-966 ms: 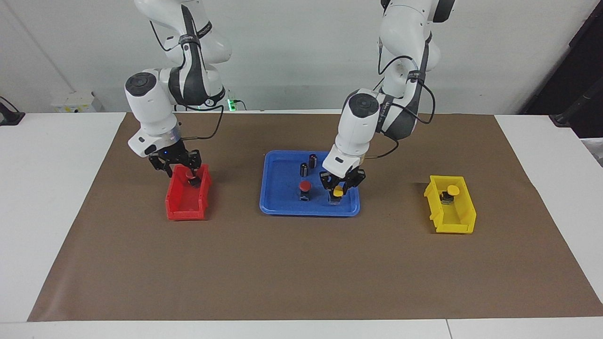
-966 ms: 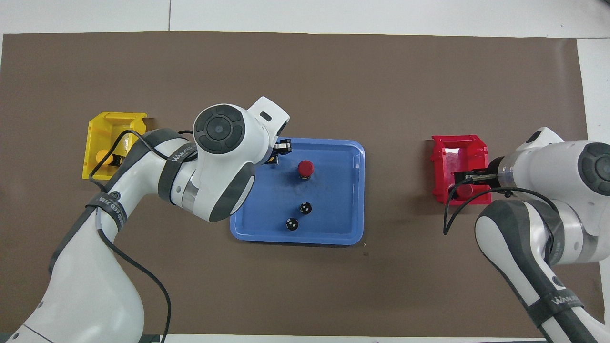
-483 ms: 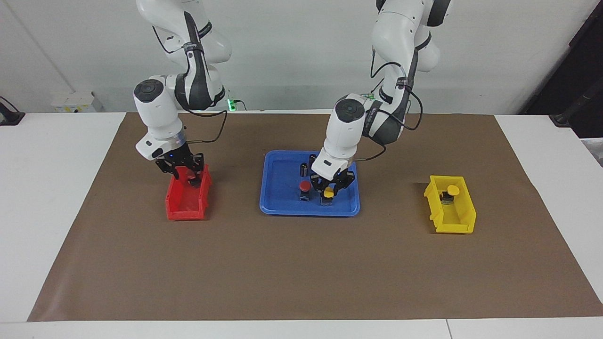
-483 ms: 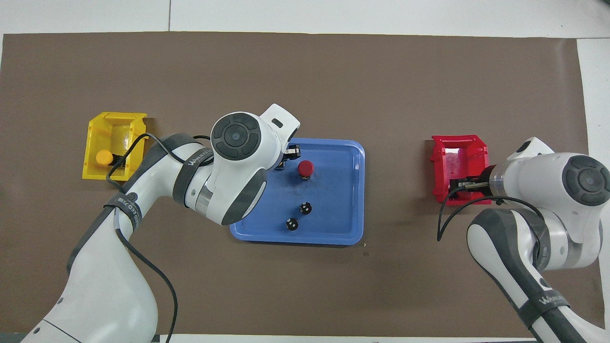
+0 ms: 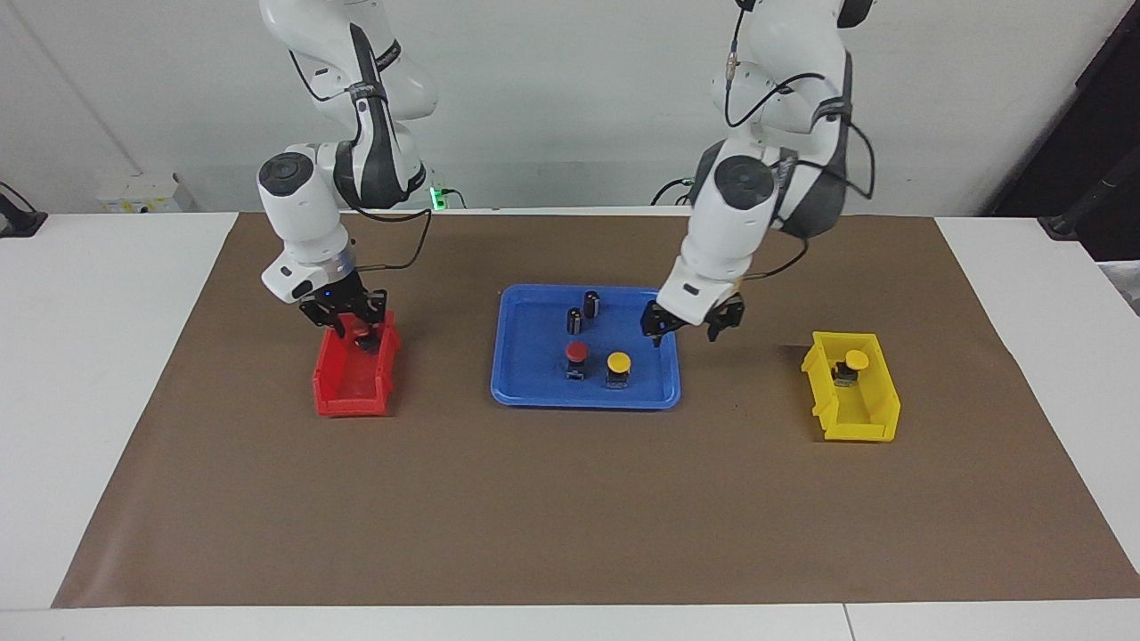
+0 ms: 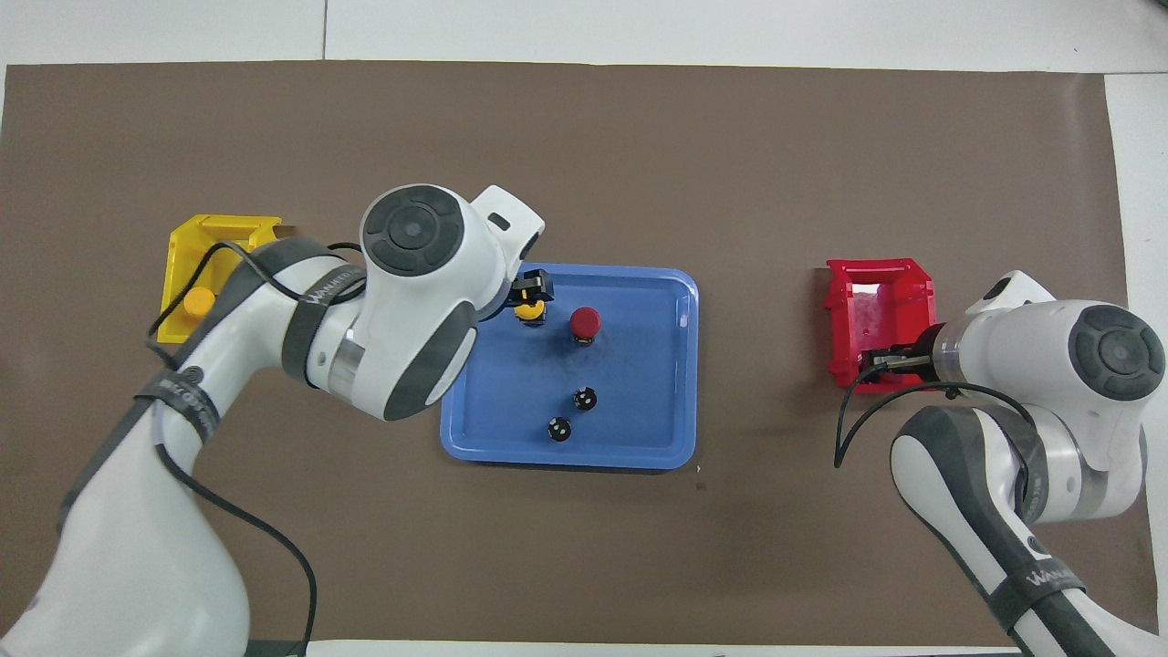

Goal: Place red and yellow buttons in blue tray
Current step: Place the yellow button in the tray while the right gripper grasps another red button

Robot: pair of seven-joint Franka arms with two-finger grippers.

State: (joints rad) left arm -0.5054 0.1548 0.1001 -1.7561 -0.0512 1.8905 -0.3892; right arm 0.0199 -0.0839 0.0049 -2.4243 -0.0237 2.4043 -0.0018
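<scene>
The blue tray holds one red button and one yellow button, upright side by side. My left gripper is open and empty, raised over the tray's rim at the left arm's end. A second yellow button sits in the yellow bin. My right gripper is low inside the red bin. It covers the second red button there.
Two small dark cylinders stand in the tray, nearer to the robots than the buttons. They also show in the overhead view. Brown paper covers the table.
My left gripper carried the yellow button beside the red one, let it go, rose and moved toward the left arm's end. My right gripper shifted a little over the red button in the red bin.
</scene>
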